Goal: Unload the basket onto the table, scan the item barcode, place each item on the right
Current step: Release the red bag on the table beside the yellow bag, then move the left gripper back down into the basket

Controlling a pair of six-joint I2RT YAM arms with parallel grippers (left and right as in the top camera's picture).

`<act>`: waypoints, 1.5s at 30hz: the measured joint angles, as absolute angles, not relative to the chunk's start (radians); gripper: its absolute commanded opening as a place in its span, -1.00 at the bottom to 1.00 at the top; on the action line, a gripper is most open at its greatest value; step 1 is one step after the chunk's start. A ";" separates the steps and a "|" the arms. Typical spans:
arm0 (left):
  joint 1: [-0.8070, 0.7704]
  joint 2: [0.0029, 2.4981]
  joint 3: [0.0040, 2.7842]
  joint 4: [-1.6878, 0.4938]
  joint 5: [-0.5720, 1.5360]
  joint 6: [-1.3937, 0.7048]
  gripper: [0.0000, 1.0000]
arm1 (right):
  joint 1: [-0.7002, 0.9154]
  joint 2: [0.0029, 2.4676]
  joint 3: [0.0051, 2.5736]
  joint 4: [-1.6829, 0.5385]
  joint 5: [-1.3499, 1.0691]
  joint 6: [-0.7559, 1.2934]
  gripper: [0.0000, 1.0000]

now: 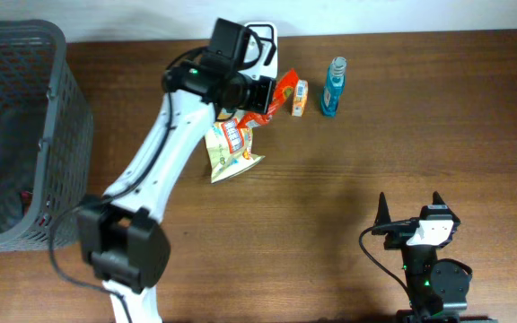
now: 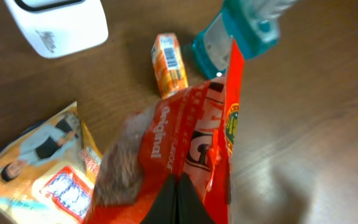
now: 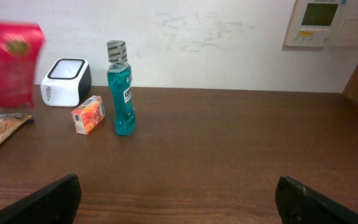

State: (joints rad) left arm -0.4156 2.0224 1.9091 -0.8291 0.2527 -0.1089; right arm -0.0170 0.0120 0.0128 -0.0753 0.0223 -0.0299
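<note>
The table (image 1: 348, 152) is dark brown wood grain with a low sheen. The red bag (image 2: 191, 130), mid-frame in the left wrist view, is glossy, crinkled film, and the yellow bag (image 1: 230, 152) is glossy too. The bottle (image 3: 121, 93) is clear plastic with a ridged, silvery cap (image 3: 117, 51). The box (image 3: 89, 114) looks like printed card. The scanner (image 3: 64, 84) is smooth white plastic. The basket (image 1: 56, 135), at the left edge of the overhead view, is matt grey plastic mesh.

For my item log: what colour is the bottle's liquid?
Teal; the mouthwash bottle shows best in the right wrist view.
</note>
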 measured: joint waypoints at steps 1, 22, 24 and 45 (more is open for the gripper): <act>-0.417 2.044 1.909 -0.820 0.249 -0.109 -1.00 | -0.017 0.012 0.013 -0.075 0.023 -0.030 0.97; -0.417 2.127 2.005 -0.847 0.281 -0.113 0.77 | -0.017 0.012 0.013 -0.075 0.023 -0.030 0.97; -0.404 2.057 2.042 -0.886 0.292 -0.113 0.79 | -0.017 0.012 0.013 -0.075 0.022 -0.030 0.97; 0.583 1.641 2.093 -1.253 0.111 -0.112 0.98 | -0.017 0.012 0.013 -0.075 0.023 -0.030 0.97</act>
State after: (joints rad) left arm 0.5827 1.6413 2.0933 -1.2526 0.1112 -0.1123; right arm -0.0170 0.0120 0.0128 -0.0753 0.0227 -0.0299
